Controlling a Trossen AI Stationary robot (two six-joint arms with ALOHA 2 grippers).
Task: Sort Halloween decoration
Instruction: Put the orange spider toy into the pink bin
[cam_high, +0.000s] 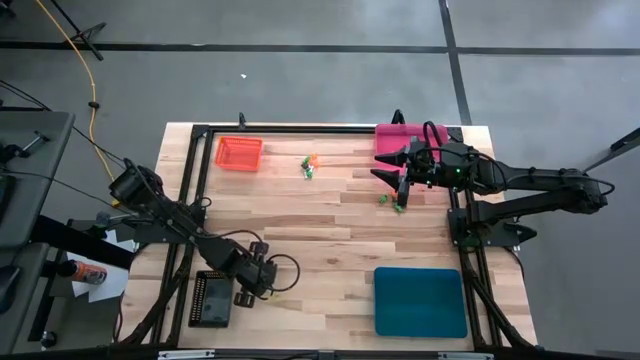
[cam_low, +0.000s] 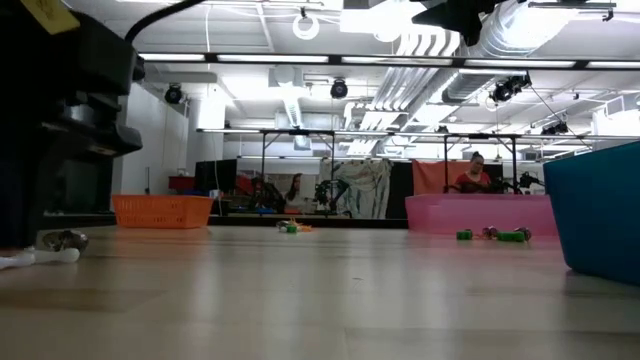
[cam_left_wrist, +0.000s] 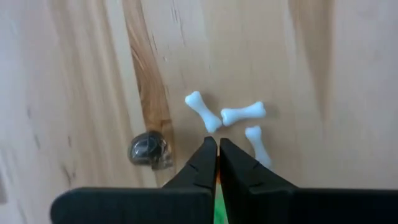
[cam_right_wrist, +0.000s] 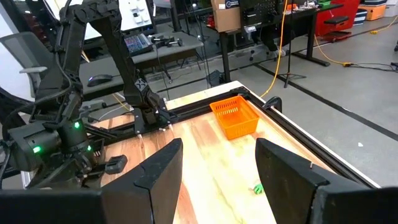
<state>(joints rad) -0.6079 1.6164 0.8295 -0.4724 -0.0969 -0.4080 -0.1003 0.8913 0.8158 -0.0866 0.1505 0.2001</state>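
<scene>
In the left wrist view my left gripper is shut, pointing down at the wood near the black tray. A sliver of a green and orange trinket shows between its fingers. Just past the tips, three white bone trinkets and a dark skull trinket lie flat on the table. My right gripper hangs open and level above the table by the pink tray, holding nothing. More green and orange trinkets lie at the far middle, and others lie below my right gripper. My left gripper has the green and orange trinket pinched between its two fingers, which come from above and point steeply down. Only a thin strip shows in the slit behind the tips. The fingers hide which part is held and whether it rests on the table.
The orange tray stands at the far left and the teal tray at the near right. Black frame rails run along the table's edges. Bare wood lies across the middle. A person sits in the room beyond.
</scene>
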